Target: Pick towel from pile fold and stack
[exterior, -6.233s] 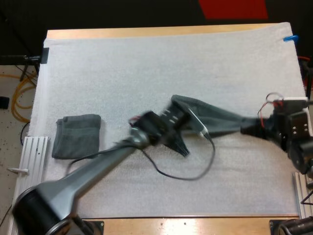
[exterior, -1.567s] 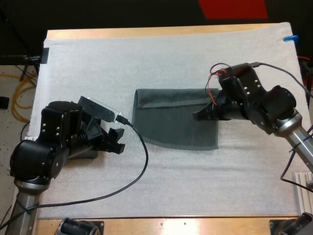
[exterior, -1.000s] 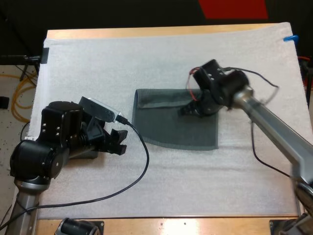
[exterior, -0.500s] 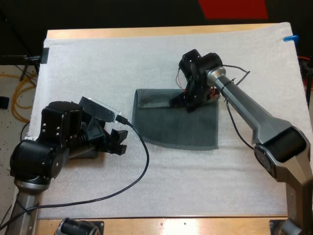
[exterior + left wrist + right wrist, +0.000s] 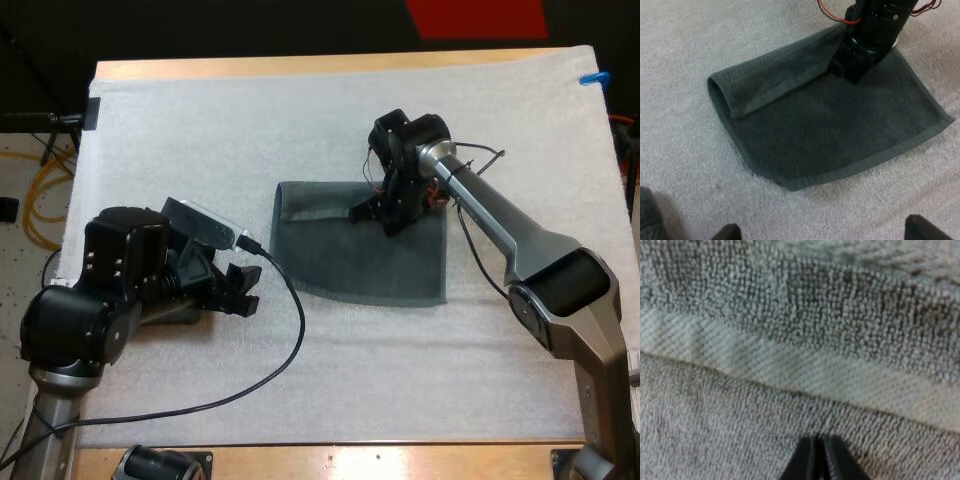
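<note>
**Right pincer shut on the hem, left pincer wide and clear**

My right pincer [image 5: 372,217] is down at the far side of the towel [image 5: 360,258], and its fingers [image 5: 807,457] are together, tip to tip, with no cloth between them. They touch the pile just beside the woven hem band. The towel lies flat near the middle of the white mat [image 5: 300,120], and its far edge is turned over into a narrow flap that is rolled at the left end. My right arm stretches across the towel's right corner and covers it.

My left pincer [image 5: 243,290] hangs high with its fingers apart and nothing between them. It sits near the towel's left edge without touching it. Under my left arm a sliver of a second dark towel [image 5: 186,316] peeks out, and the rest is hidden by the arm. The wooden counter [image 5: 300,66] shows along the far side.
</note>
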Controlling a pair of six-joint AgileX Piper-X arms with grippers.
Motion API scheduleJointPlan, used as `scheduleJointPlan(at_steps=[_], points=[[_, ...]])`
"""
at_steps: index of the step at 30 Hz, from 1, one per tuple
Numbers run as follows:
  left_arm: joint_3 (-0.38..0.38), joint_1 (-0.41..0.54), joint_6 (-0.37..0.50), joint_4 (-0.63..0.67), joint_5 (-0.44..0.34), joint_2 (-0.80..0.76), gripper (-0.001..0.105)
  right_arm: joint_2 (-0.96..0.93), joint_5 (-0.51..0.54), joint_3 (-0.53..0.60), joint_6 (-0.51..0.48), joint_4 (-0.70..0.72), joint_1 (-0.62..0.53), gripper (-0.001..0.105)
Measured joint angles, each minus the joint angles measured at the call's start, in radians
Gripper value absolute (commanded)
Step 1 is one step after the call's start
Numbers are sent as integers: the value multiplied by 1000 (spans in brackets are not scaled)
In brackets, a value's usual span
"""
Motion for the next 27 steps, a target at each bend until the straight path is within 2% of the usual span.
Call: scheduleJointPlan(at_steps=[16,27], points=[[0,0,0,0,0,0,63,21,3,-9,25,-64,0,0],[0,0,0,0,0,0,63,25,2,-11,86,-134,0,0]])
